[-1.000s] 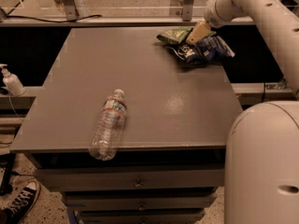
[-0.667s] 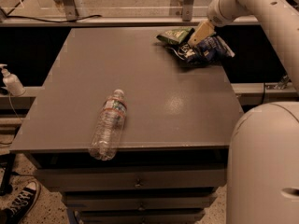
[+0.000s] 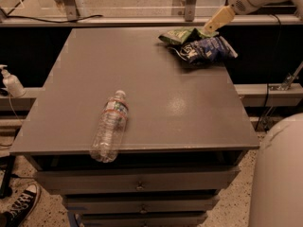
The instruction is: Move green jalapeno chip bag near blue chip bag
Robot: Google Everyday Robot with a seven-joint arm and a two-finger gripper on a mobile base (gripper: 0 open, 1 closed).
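End effector (image 3: 210, 28) hangs over my bench's (image 3: 142, 89) one o'clock corner; open or closed, I cannot tell. From it the green jalapeno chip bag (image 3: 182, 34) lies at nine o'clock, long axis nine-to-three, touching the blue chip bag (image 3: 208, 50) at its five o'clock.

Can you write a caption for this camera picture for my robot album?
Gripper hovers over the green jalapeno chip bag beside the blue chip bag; water bottle lies apart.

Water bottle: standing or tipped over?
Tipped: the water bottle lies on its side near the front edge of the table, cap pointing away. The gripper is at the far corner, by the green chip bag.
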